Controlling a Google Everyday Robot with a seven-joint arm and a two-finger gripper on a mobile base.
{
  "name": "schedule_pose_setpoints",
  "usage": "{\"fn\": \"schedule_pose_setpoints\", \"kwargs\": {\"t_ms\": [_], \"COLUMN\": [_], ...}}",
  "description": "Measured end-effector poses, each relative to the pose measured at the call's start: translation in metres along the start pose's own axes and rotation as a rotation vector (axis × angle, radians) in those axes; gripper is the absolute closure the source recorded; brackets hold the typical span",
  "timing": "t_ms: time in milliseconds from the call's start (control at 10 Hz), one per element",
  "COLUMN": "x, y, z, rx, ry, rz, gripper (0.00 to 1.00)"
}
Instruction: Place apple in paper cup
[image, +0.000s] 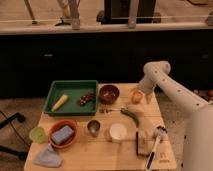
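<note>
The apple (135, 96), small, round and orange-yellow, sits on the wooden table (90, 150) at the far right, just right of the dark red bowl (109, 93). My gripper (141, 92) hangs from the white arm right at the apple's upper right side, partly hiding it. The paper cup (118, 132), short and white with a wide rim, stands upright and empty near the table's front middle, well in front of the apple.
A green tray (73, 88) holds a yellow corn piece (60, 102) and dark bits. A metal cup (93, 127), an orange bowl with a blue sponge (63, 134), a light-green cup (37, 134), a cloth (47, 156), a green vegetable (130, 116) and a brush (155, 145) lie around.
</note>
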Motion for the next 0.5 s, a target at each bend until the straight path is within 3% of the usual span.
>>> {"fn": "schedule_pose_setpoints", "kwargs": {"t_ms": [500], "x": [0.013], "y": [-0.008], "z": [0.017], "rx": [0.006], "ry": [-0.034], "rz": [0.011], "gripper": [0.20]}}
